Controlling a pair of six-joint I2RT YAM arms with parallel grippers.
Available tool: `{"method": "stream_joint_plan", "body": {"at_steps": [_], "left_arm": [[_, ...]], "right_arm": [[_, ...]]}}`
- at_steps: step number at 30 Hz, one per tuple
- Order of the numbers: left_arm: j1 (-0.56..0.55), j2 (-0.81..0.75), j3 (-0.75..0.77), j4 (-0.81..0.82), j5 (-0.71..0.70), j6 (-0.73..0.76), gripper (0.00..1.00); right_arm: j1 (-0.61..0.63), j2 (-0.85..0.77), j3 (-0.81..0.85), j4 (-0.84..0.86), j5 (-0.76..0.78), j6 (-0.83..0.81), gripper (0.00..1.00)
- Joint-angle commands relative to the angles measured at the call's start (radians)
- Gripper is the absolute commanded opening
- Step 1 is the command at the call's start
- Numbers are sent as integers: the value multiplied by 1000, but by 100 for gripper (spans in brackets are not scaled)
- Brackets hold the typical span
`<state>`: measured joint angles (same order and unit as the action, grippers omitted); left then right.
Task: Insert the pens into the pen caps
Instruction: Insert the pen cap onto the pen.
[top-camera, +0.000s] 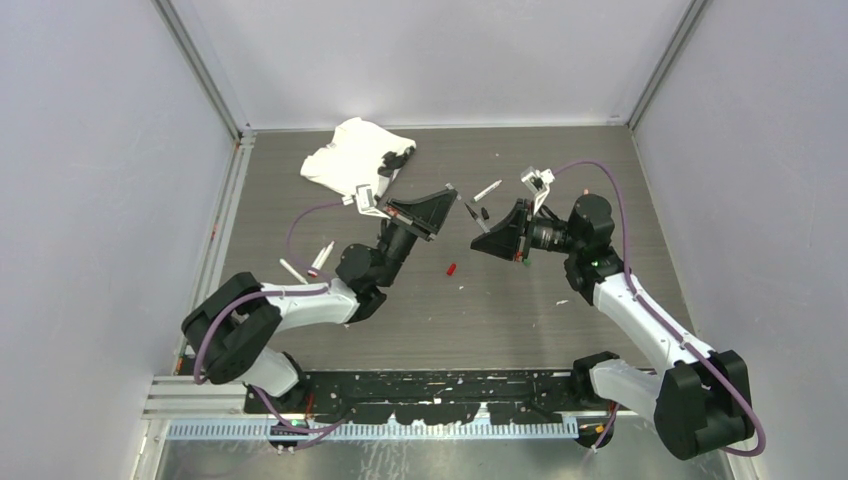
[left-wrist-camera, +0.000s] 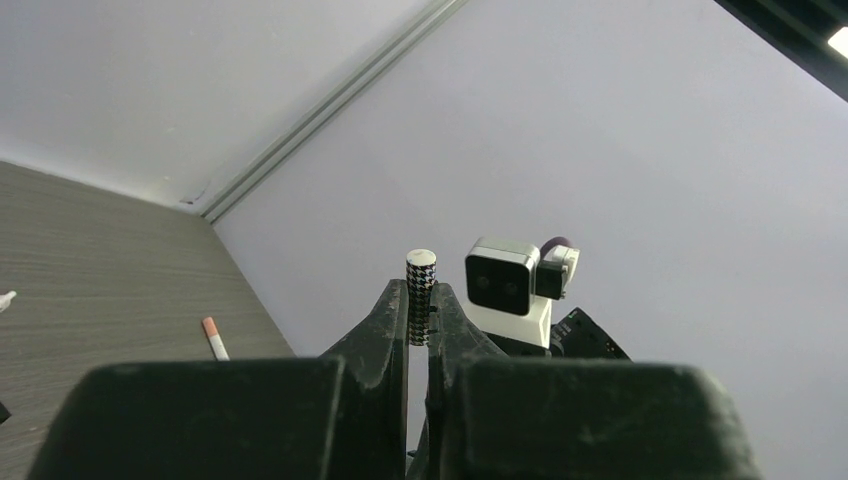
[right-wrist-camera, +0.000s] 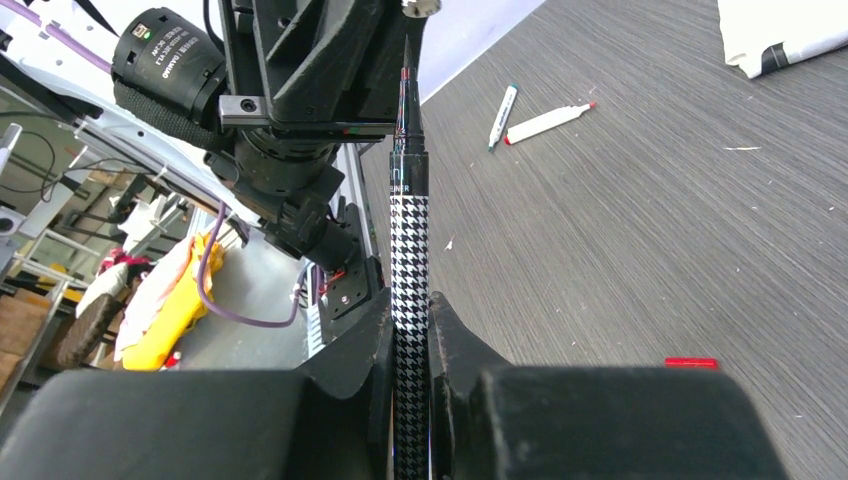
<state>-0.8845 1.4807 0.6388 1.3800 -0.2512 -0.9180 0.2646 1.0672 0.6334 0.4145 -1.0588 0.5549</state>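
Early days: right claw clamped on a houndstooth pen, left claw clamped on its cap, tip close but not in, other pens and a red cap loose on the desk.

Lab; aluminium-framed test enclosure

Table matt woodgrain; pen glossy plastic (houndstooth print).
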Motion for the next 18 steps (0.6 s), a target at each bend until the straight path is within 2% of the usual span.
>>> {"method": "stream_joint_plan", "body": {"at_steps": [1, 18], "left_arm": [[-7, 17, 30, 51, -8, -14, 1], [-7, 14, 20, 51, -26, -45, 1]], "right_arm": [[8, 0, -4, 72, -1, 15, 1], [8, 0, -9, 65, 6, -3, 1]]}}
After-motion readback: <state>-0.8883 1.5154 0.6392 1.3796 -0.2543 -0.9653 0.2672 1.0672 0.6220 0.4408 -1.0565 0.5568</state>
